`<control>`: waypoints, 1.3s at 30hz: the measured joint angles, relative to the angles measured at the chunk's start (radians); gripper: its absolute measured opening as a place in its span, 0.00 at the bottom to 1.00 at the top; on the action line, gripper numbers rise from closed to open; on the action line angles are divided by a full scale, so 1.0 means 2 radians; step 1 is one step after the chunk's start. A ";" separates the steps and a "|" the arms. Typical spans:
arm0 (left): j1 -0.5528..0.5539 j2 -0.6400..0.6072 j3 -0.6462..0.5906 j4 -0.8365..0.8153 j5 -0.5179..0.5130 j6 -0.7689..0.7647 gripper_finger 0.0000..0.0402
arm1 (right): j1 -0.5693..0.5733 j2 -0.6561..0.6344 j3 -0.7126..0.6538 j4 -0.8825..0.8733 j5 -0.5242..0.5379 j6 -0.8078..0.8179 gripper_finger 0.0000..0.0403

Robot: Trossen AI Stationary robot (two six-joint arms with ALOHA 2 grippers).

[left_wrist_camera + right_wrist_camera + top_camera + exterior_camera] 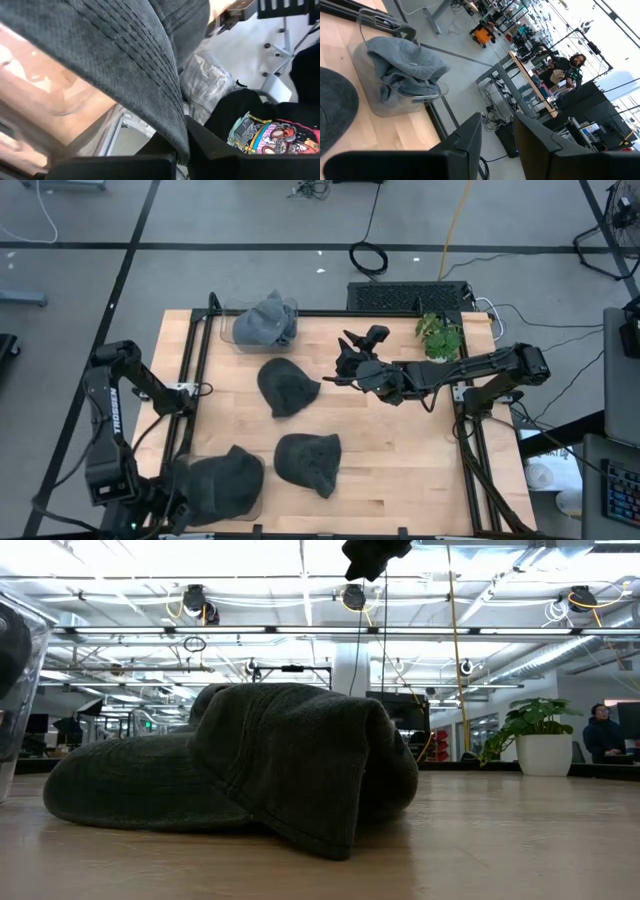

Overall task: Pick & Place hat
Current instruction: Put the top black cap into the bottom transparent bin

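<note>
The right gripper (348, 360) hung above the far middle of the table (400, 450), fingers only a narrow way apart and nothing between them. The nearest dark hat (287, 387) lay just off to its left, flat on the wood, brim pointing away from the gripper, so that arm had the short reach. Farther along sat the clear bin (262, 330) with a grey hat (266, 318) already in it. The left gripper (190, 492) was moving above the table at the near-left corner, clamped on another dark hat (222, 480)
</note>
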 joint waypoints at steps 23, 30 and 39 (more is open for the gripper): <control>0.005 -0.056 -0.014 -0.064 0.022 -0.047 0.55 | -0.010 0.000 0.000 0.000 -0.015 0.001 0.25; 0.011 -0.109 -0.014 -0.115 0.030 -0.037 0.58 | -0.010 0.000 0.000 -0.003 -0.013 -0.005 0.25; 0.026 -0.146 -0.014 -0.160 0.006 0.002 0.58 | -0.009 -0.002 0.000 -0.001 -0.032 -0.012 0.25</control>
